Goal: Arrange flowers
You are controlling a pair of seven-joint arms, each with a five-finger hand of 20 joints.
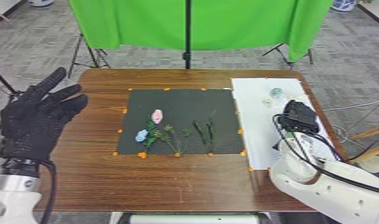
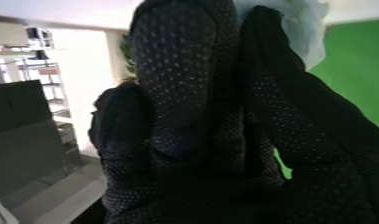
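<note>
Over white paper [image 1: 253, 116], the right hand [image 1: 298, 118] is beside a pale flower [image 2: 308, 27].

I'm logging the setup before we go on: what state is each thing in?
Left hand: open, raised
Right hand: over the white sheet
Pink flower: lying on the dark mat
Blue flower: lying on the mat
Pale thing by the right hand: held or lying, can't tell
Dark mat: flat
White sheet: flat
Green cloth: hanging
</note>
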